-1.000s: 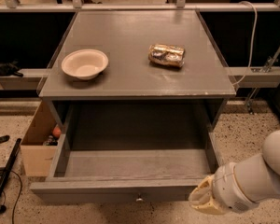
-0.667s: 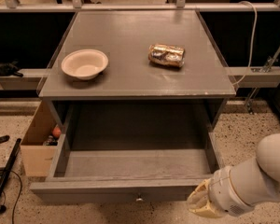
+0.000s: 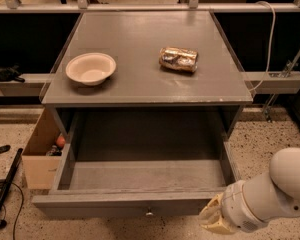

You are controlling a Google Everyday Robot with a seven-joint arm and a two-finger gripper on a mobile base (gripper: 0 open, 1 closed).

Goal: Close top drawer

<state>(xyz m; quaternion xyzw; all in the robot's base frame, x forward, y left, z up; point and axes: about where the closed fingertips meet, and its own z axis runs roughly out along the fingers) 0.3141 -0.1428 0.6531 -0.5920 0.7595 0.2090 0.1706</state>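
Note:
The top drawer point(image 3: 140, 174) is wide, deep and grey, pulled far out of the grey cabinet point(image 3: 150, 91), and its inside is bare. Its flat front point(image 3: 100, 205) runs along the bottom of the view with a small round metal knob point(image 3: 149, 213) at centre. My gripper point(image 3: 215, 221) is at the bottom right on a white arm, right by the right end of the drawer front and to the right of the knob. Whether it touches the front cannot be told.
On the cabinet top sit a cream bowl point(image 3: 90, 68) at left and a crushed shiny can or wrapper point(image 3: 178, 59) at right. A cardboard box point(image 3: 42, 151) stands on the speckled floor left of the drawer. A black pole point(image 3: 5, 191) lies at far left. A railing runs behind.
My arm and gripper have shifted slightly left along the drawer front. The drawer stands as far open as before.

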